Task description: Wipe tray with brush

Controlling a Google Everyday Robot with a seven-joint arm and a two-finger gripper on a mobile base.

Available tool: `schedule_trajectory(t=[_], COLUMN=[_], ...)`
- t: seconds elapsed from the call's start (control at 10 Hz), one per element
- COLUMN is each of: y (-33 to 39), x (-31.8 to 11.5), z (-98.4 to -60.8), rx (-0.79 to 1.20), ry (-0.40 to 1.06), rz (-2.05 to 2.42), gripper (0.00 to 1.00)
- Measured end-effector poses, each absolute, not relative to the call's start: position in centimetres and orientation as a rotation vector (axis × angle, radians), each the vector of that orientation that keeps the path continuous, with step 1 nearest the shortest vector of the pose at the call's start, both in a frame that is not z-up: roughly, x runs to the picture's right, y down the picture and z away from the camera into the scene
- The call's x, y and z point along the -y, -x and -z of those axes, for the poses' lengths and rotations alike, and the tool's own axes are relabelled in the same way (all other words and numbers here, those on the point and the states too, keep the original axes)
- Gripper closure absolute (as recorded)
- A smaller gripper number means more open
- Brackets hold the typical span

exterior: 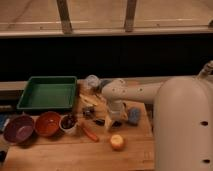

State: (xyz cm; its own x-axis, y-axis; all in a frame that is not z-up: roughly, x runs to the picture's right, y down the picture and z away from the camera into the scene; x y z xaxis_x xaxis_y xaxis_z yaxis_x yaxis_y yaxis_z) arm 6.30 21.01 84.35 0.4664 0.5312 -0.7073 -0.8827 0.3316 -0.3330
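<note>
The green tray (47, 93) sits at the back left of the wooden table and is empty. My white arm reaches in from the right and bends down, with the gripper (110, 121) pointing at the tabletop well to the right of the tray. A small slim dark object (100, 121), apparently the brush, lies on the table right at the gripper's tip. I cannot see whether the gripper touches it.
A purple bowl (19, 128), an orange bowl (48, 123) and a small cup with dark contents (69, 123) stand in front of the tray. An orange stick (90, 133), a round yellow fruit (117, 142), a blue-grey sponge (133, 116) and a clear cup (91, 81) surround the gripper.
</note>
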Motion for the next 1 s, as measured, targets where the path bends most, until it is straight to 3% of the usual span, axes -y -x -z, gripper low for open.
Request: schedule_trajectory(t=[0.6, 0.8, 1.0], y=[-3.0, -1.9, -1.4], x=[-20.5, -20.6, -20.5], z=[-84.4, -84.1, -83.5], rx=[-0.417, -0.391, -0.367], ry=[0.773, 0.775, 0.774], rz=[-0.935, -0.906, -0.898], gripper=[0.92, 1.0, 1.0])
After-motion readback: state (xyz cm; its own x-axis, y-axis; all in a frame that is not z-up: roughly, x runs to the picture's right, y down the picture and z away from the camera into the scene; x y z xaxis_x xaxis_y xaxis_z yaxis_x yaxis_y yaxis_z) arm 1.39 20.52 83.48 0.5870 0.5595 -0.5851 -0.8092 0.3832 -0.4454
